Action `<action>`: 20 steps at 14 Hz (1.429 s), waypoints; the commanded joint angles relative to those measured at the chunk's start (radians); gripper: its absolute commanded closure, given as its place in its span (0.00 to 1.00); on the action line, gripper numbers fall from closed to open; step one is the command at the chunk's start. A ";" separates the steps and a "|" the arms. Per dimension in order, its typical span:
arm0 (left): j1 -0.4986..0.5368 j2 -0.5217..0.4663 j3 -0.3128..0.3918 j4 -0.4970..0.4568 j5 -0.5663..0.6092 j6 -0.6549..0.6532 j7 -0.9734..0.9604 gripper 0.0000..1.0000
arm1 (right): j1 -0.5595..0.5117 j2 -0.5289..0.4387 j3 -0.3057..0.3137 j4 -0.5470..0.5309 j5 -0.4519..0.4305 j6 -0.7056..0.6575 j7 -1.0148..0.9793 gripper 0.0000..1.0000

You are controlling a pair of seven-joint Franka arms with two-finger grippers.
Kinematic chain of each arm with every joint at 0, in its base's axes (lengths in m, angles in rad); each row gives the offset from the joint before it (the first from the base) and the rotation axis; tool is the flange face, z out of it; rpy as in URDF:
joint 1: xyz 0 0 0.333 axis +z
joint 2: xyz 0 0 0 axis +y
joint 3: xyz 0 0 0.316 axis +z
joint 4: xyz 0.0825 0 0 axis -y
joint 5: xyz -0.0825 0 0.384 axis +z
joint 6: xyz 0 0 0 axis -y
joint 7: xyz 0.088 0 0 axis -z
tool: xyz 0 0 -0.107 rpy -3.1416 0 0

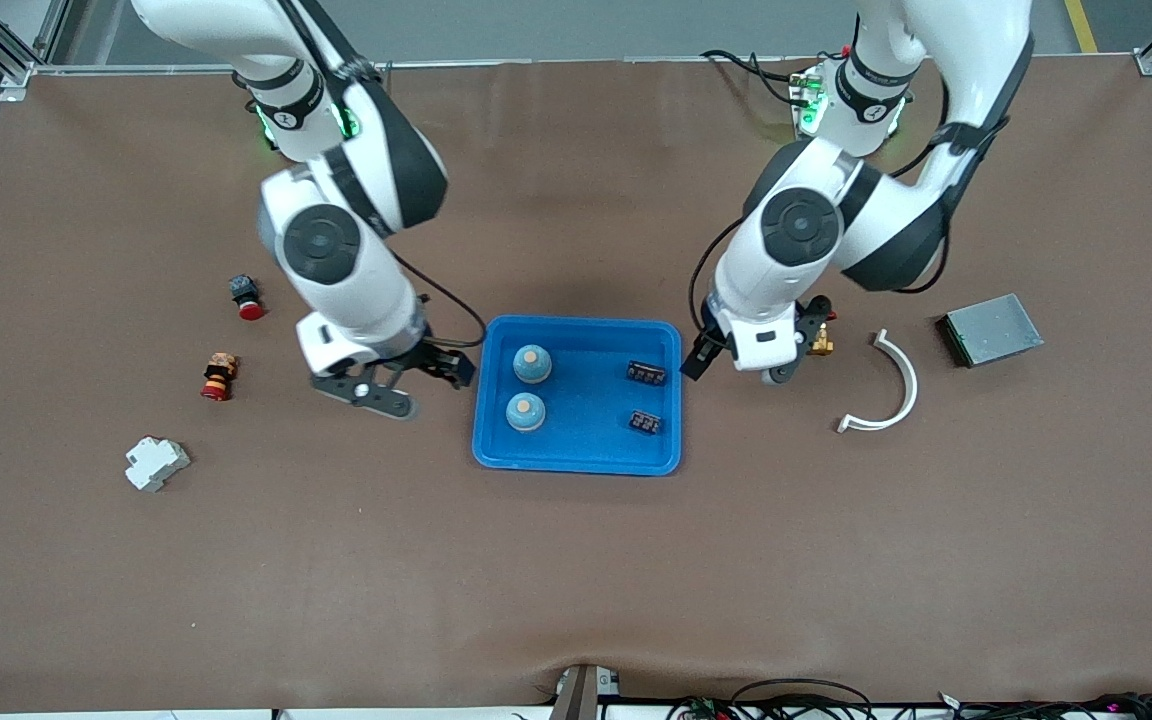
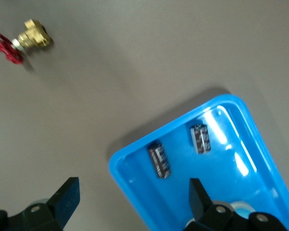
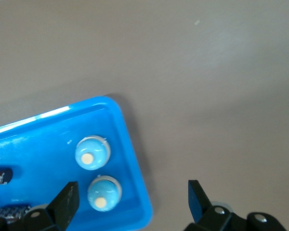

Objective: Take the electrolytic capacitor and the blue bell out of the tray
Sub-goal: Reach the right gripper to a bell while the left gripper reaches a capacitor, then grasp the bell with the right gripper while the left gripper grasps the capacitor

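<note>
A blue tray point(image 1: 576, 465) lies mid-table. In it are two blue dome bells point(image 1: 532, 364) point(image 1: 525, 411) at the right arm's end and two dark capacitors point(image 1: 646, 373) point(image 1: 645, 422) at the left arm's end. My right gripper point(image 1: 446, 365) is open and empty over the tray's rim beside the bells; its wrist view shows the gripper point(image 3: 132, 199), the bells point(image 3: 91, 155) point(image 3: 104, 195) and the rim point(image 3: 135, 159). My left gripper point(image 1: 701, 352) is open and empty over the rim beside the capacitors; its wrist view shows the gripper point(image 2: 133, 199) and the capacitors point(image 2: 159, 160) point(image 2: 200, 138).
A brass valve with a red wheel point(image 1: 821, 343) lies by the left hand and shows in the left wrist view point(image 2: 24, 41). A white curved strip point(image 1: 891, 390) and a grey box point(image 1: 992, 329) lie toward the left arm's end. Two red-capped buttons point(image 1: 246, 296) point(image 1: 218, 377) and a white breaker point(image 1: 156, 463) lie toward the right arm's end.
</note>
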 commanded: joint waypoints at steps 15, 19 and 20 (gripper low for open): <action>-0.099 0.308 0.012 0.047 0.190 0.252 -0.549 0.00 | 0.181 0.217 -0.010 -0.102 -0.002 0.333 0.245 0.00; -0.102 0.335 0.012 0.047 0.219 0.253 -0.591 0.07 | 0.197 0.246 -0.010 -0.101 -0.002 0.390 0.282 0.00; -0.109 0.340 0.012 0.047 0.218 0.255 -0.592 0.14 | 0.200 0.249 -0.012 -0.101 -0.002 0.391 0.282 0.00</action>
